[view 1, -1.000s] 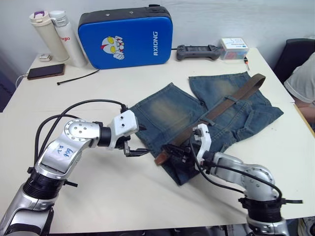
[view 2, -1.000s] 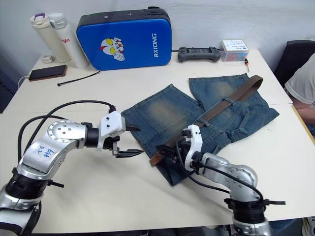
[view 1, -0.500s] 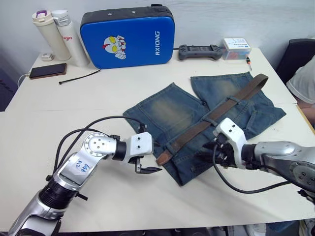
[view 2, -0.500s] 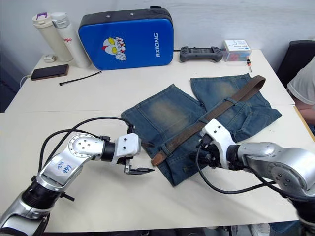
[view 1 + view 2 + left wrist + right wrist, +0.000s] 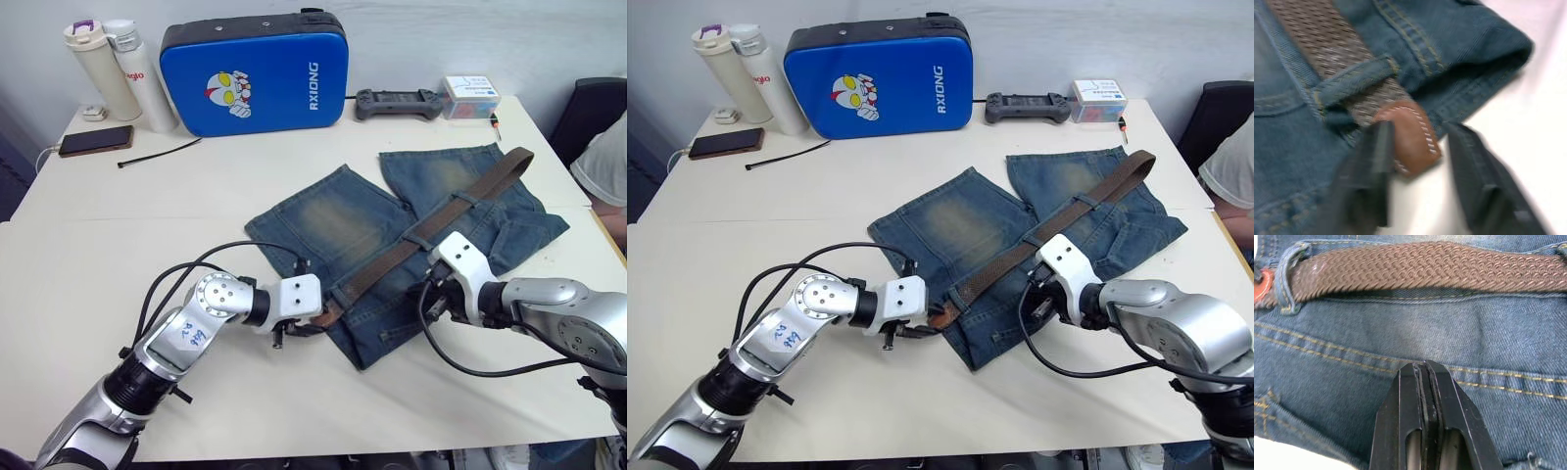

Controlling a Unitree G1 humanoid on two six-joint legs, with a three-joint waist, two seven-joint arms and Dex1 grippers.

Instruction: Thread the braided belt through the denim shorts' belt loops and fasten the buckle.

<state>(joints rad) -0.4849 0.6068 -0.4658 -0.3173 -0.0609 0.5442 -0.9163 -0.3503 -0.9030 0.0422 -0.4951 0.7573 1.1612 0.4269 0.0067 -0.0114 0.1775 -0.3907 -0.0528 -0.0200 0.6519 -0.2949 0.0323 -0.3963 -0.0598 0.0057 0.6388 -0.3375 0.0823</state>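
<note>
A braided belt (image 5: 431, 227), dark brown and tightly woven, is laid along the waistband of faded denim shorts (image 5: 392, 235) spread flat on a pale table (image 5: 127, 225). It is already threaded under several belt loops (image 5: 1287, 278); the nearest loop is crossed just behind the smooth tan leather tip (image 5: 1409, 134), which has white stitching and a rounded end and pokes out past the corner of the waistband. The belt's far end lies at the shorts' outer edge, and no buckle can be made out, so the fastening is judged still to be done.

The denim is soft and creased, with paler worn patches on both legs and yellow stitch lines.

The left gripper (image 5: 1420, 171) is spread, one black finger on each side of the tan tip, nothing yet pinched. The right gripper (image 5: 1425, 382) has its fingers pressed together, their tips down on the denim just below the belt, apparently steadying the cloth.

Farther back are a bright blue case (image 5: 250, 70), two white bottles (image 5: 118, 73), a phone (image 5: 81, 141), a black controller (image 5: 395, 101) and a small box (image 5: 468, 95).
</note>
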